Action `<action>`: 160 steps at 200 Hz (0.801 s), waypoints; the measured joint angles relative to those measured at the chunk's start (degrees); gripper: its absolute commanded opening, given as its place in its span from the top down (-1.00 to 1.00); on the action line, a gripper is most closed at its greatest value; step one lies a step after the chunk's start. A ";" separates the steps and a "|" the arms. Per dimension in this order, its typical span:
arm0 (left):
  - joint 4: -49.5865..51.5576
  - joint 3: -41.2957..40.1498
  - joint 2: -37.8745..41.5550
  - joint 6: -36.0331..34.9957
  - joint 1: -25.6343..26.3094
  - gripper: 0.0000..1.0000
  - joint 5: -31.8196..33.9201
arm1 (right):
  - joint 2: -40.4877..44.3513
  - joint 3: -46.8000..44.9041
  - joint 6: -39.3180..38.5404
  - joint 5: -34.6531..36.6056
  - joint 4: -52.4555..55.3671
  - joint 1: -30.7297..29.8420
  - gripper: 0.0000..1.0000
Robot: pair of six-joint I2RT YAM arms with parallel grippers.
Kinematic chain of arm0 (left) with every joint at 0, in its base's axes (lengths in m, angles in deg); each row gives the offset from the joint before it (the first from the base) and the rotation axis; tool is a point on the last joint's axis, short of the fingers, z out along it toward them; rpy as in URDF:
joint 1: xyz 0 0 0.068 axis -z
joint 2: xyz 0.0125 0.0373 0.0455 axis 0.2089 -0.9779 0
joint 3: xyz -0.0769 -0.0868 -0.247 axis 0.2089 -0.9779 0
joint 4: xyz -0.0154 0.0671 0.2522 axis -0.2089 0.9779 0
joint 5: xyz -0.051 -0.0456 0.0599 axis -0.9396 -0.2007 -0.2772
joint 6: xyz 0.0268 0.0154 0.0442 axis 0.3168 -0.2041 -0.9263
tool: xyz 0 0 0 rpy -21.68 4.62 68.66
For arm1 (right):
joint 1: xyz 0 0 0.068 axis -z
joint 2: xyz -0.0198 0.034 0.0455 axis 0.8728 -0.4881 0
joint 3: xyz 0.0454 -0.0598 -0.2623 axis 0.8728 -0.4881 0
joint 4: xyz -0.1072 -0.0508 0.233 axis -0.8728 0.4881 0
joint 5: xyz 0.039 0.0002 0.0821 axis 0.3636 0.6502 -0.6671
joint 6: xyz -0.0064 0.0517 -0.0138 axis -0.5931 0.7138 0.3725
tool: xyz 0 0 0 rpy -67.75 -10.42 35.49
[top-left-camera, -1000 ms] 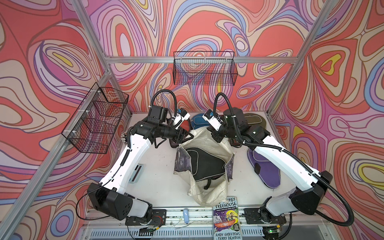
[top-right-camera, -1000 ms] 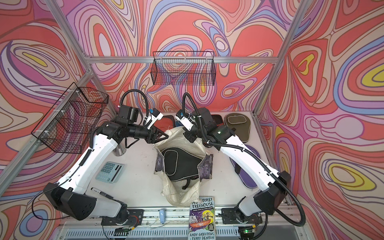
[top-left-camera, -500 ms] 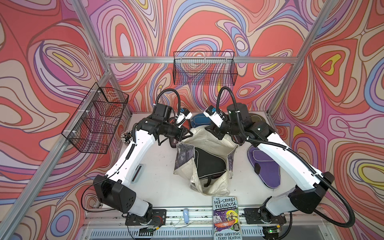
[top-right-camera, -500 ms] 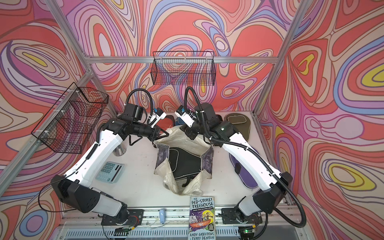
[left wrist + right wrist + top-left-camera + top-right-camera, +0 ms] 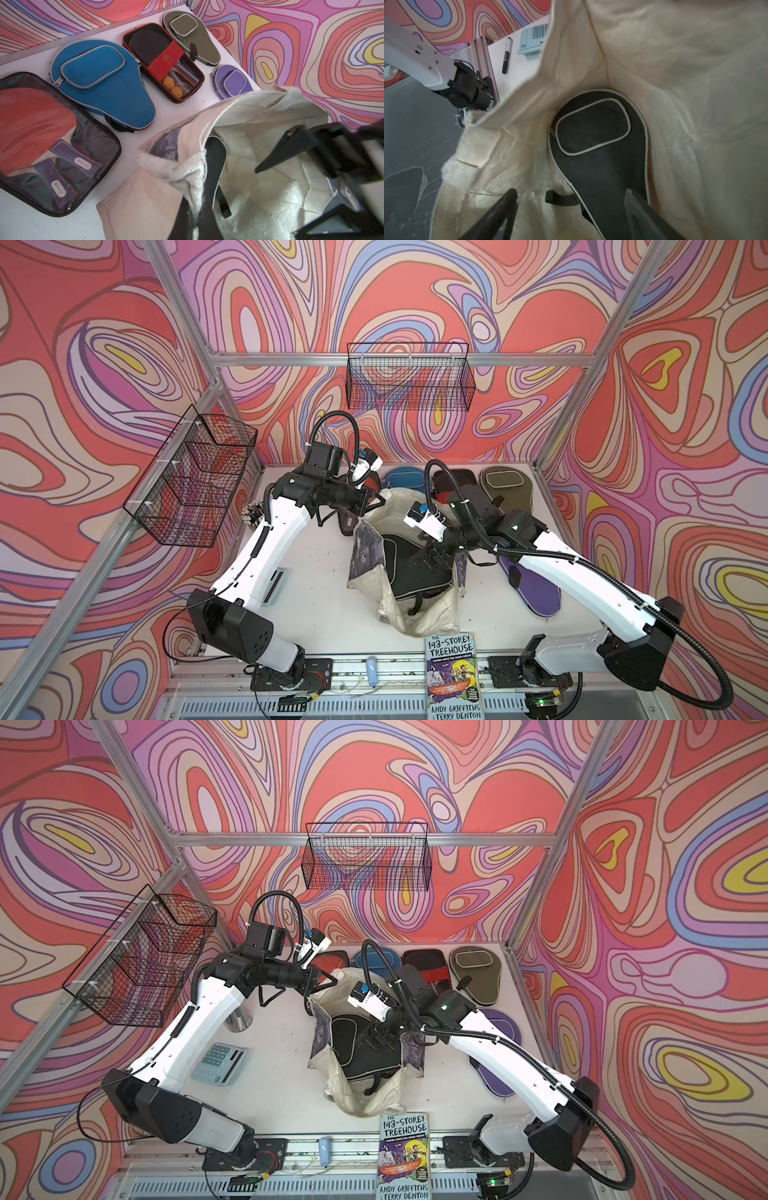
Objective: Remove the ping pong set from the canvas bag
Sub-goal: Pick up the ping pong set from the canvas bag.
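One black paddle case (image 5: 602, 145) lies inside canvas bag (image 5: 415, 622), directly under right gripper (image 5: 570, 192); jaws spread wide, either side of case's narrow end, not gripping. Left gripper (image 5: 379, 499) pinched shut on bag's far rim. Case: white piping, zip pocket, black loop. Clear pack (image 5: 41, 135) labels read "Weinixun"; book (image 5: 453, 680): "143-Storey Treehouse".

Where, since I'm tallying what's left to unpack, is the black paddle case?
In both top views the black paddle case lies inside the canvas bag at mid-table; the right wrist view shows the open right pincer above its handle end.
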 measured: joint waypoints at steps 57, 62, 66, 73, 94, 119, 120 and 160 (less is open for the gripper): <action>-0.90 -0.02 0.02 1.40 0.02 1.00 -1.60 | -8.94 -5.46 2.75 1.42 -7.13 -0.02 -0.66; -1.05 -0.20 0.04 1.46 0.02 1.00 -1.75 | -9.84 -5.46 3.02 1.90 -8.04 -0.02 -0.66; -1.20 -0.37 0.09 1.53 0.02 1.00 -1.90 | -10.49 -5.46 3.21 2.25 -8.74 -0.02 -0.66; -1.55 -0.87 0.26 1.60 0.02 1.00 -2.25 | -11.39 -5.46 3.56 2.91 -9.81 -0.02 -0.67; -2.75 -2.67 1.25 1.77 0.02 1.00 -3.28 | -13.55 -5.44 4.48 5.38 -13.05 -0.02 -0.67; -3.50 -3.80 2.08 1.97 0.02 1.00 -4.46 | -16.00 -5.42 5.97 7.76 -16.35 -0.02 -0.68; -3.54 -3.82 2.08 1.97 0.02 1.00 -4.48 | -16.06 -5.44 5.99 7.82 -16.44 -0.02 -0.68; -5.29 -5.01 2.12 2.25 0.00 1.00 -5.62 | -18.45 -5.49 8.33 11.50 -20.52 0.00 -0.72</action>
